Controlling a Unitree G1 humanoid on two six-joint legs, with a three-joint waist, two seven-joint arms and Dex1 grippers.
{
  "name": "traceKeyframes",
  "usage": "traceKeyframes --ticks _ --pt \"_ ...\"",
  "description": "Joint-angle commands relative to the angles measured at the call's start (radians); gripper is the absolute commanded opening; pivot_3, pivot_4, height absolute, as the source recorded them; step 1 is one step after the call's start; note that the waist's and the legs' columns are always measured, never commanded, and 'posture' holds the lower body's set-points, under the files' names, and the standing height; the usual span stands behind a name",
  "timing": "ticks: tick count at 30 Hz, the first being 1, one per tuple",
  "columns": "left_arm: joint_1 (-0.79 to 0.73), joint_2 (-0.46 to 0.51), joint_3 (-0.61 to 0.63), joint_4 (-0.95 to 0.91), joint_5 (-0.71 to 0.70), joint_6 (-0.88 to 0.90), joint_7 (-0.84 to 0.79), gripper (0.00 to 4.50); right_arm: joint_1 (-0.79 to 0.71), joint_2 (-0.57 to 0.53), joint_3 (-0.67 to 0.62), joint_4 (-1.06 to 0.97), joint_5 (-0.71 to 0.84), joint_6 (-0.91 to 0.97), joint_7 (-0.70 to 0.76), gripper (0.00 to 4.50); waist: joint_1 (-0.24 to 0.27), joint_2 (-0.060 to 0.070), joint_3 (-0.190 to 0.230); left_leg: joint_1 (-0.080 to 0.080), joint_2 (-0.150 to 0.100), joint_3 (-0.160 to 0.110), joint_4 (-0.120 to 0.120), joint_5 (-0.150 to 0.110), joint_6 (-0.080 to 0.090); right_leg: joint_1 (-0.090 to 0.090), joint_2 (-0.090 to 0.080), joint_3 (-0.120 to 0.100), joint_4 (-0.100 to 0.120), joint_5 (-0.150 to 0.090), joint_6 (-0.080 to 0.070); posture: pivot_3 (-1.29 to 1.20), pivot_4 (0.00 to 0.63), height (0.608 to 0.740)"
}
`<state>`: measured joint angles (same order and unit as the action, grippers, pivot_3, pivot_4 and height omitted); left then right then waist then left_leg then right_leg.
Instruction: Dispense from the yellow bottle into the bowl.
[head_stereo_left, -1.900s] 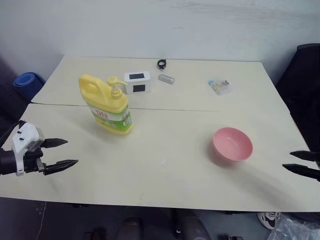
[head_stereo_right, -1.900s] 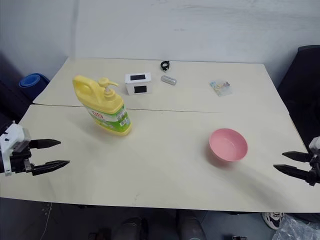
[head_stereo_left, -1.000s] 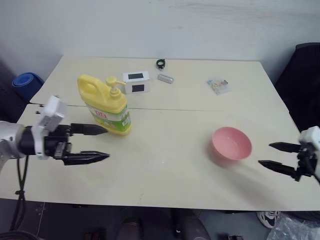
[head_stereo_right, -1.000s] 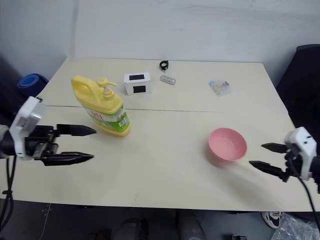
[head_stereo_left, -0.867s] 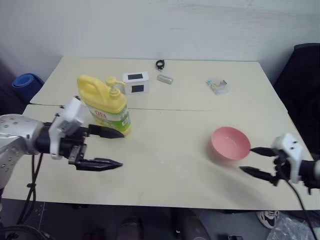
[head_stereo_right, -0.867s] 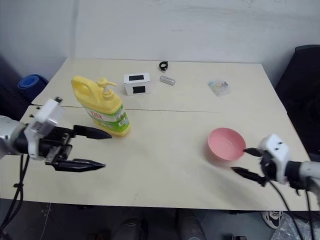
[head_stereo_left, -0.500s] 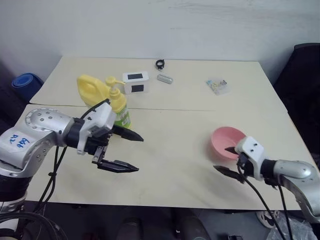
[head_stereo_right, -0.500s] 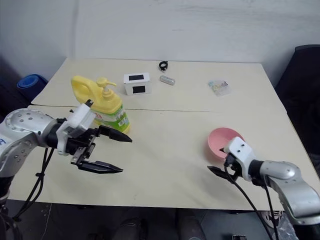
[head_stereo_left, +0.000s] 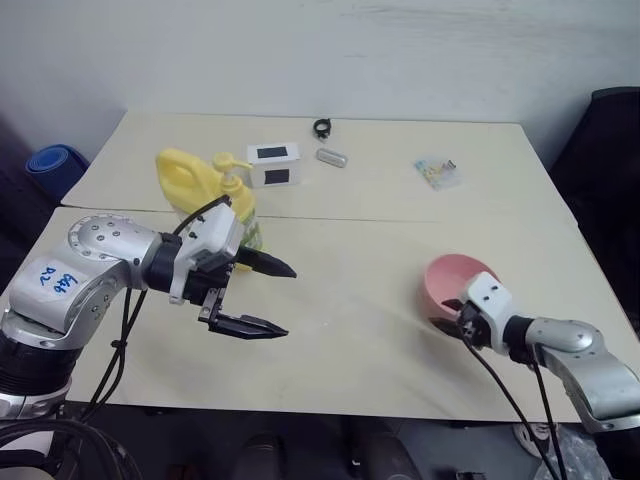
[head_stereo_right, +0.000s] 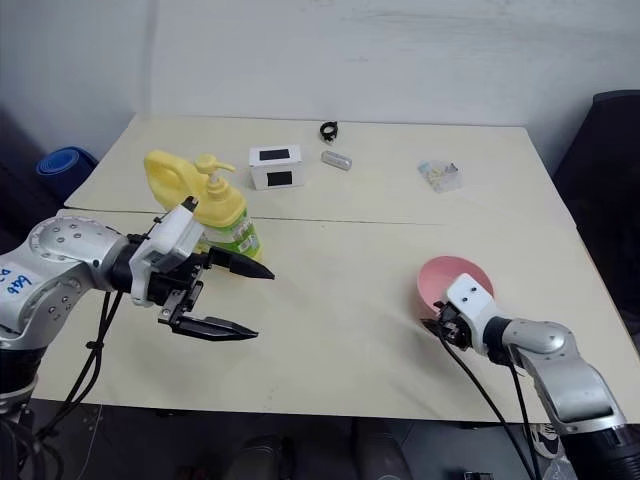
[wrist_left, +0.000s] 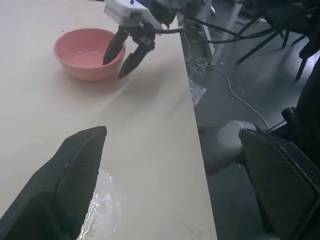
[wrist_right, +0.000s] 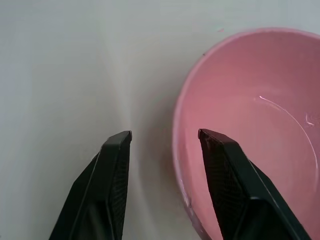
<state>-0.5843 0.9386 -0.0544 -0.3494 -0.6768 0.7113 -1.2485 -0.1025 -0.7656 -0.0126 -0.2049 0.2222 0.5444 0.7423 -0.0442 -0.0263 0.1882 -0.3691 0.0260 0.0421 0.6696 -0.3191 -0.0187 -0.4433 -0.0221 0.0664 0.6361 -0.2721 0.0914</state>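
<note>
Your left pincer (head_stereo_left: 268, 298) gaping before the bottle (head_stereo_left: 205, 186), right pincer (wrist_right: 165, 137) straddling the bowl (wrist_right: 250, 120) rim, white box (head_stereo_left: 273, 164) behind on the table (head_stereo_left: 340, 290).

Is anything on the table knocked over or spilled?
No. The yellow bottle stands upright and the pink bowl sits on the table, with no puddle showing. The right gripper has one finger inside the bowl's rim, one outside.
</note>
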Motion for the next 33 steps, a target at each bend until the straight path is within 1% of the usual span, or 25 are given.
traceKeyframes --ticks 1,5,6,12,17,19,21,23,26,29,33 --pt "-0.013 0.003 0.032 -0.018 -0.009 -0.002 0.005 4.5 -0.007 0.003 -0.018 -0.005 -0.007 -0.024 -0.005 1.56 0.002 0.0 0.0 0.0 0.0 0.0 0.0 0.0 0.0 0.0 0.0 0.0 0.0 0.0 0.0 0.0 0.15 0.74" --pt "-0.02 0.006 0.046 -0.015 -0.015 0.002 0.012 4.5 -0.019 0.004 -0.012 0.025 -0.026 -0.04 -0.011 0.25 0.002 0.0 0.0 0.0 0.0 0.0 0.0 0.0 0.0 0.0 0.0 0.0 0.0 0.0 0.0 0.0 0.15 0.74" --pt "-0.023 0.005 0.052 -0.016 -0.021 0.008 0.017 4.5 -0.02 0.005 -0.009 0.029 -0.031 -0.045 -0.011 0.04 0.002 -0.001 0.0 0.0 0.0 0.0 0.0 0.0 0.0 0.0 0.0 0.0 0.0 0.0 0.0 0.0 0.15 0.74" --pt "-0.022 0.015 0.11 -0.018 -0.043 0.038 0.055 4.5 -0.062 -0.016 0.02 0.021 -0.05 -0.061 0.027 0.04 0.001 -0.001 -0.001 0.0 0.001 0.0 0.001 0.0 0.0 0.0 0.0 0.0 0.0 0.0 0.0 0.0 0.15 0.74" --pt "-0.041 0.042 0.232 0.026 -0.09 0.084 0.104 4.5 -0.211 -0.08 0.068 -0.044 -0.011 -0.037 0.178 0.04 -0.011 -0.001 0.0 0.0 0.001 0.0 0.001 0.0 0.0 -0.001 0.001 0.0 0.002 0.0 0.0 0.0 0.15 0.74" --pt "-0.078 0.049 0.274 0.068 -0.112 0.111 0.129 4.5 -0.302 -0.082 0.1 -0.051 0.011 -0.013 0.235 0.04 -0.011 -0.001 0.0 0.0 0.001 0.0 0.001 0.0 0.0 -0.001 0.001 0.0 0.002 0.0 0.0 0.0 0.15 0.74" --pt "-0.141 0.075 0.331 0.184 -0.098 0.108 0.151 4.5 -0.516 -0.034 0.185 -0.02 0.025 0.013 0.332 0.04 -0.019 -0.002 0.001 0.0 0.002 -0.001 0.002 0.0 0.0 -0.001 0.002 -0.001 0.003 0.0 0.0 0.0 0.15 0.74" --pt "-0.198 0.085 0.35 0.287 -0.073 0.085 0.168 4.5 -0.678 0.019 0.257 0.042 0.015 0.017 0.394 0.04 -0.03 -0.002 0.002 -0.001 0.003 0.0 0.005 0.0 0.0 -0.003 0.002 0.0 0.006 0.001 -0.002 0.0 0.15 0.74" --pt "-0.271 0.094 0.34 0.402 -0.045 0.056 0.156 3.89 -0.85 0.107 0.338 0.163 -0.015 -0.001 0.452 0.0 -0.033 -0.002 0.002 0.0 0.004 -0.004 0.006 0.0 0.0 -0.003 0.003 -0.005 0.009 -0.001 -0.005 0.0 0.15 0.74" --pt "-0.318 0.101 0.303 0.499 0.021 -0.013 0.132 2.94 -0.998 0.206 0.408 0.305 -0.061 -0.065 0.497 0.0 -0.03 -0.002 0.002 -0.003 0.005 -0.005 0.006 0.0 0.0 -0.004 0.002 -0.007 0.01 -0.002 -0.006 0.0 0.15 0.74" --pt "-0.364 0.084 0.263 0.588 0.081 -0.08 0.115 1.67 -1.148 0.32 0.471 0.518 -0.141 -0.181 0.52 0.0 -0.033 -0.002 0.002 -0.007 0.004 -0.004 0.008 0.0 -0.001 -0.007 -0.004 -0.008 0.015 -0.002 -0.006 0.0 0.15 0.74"
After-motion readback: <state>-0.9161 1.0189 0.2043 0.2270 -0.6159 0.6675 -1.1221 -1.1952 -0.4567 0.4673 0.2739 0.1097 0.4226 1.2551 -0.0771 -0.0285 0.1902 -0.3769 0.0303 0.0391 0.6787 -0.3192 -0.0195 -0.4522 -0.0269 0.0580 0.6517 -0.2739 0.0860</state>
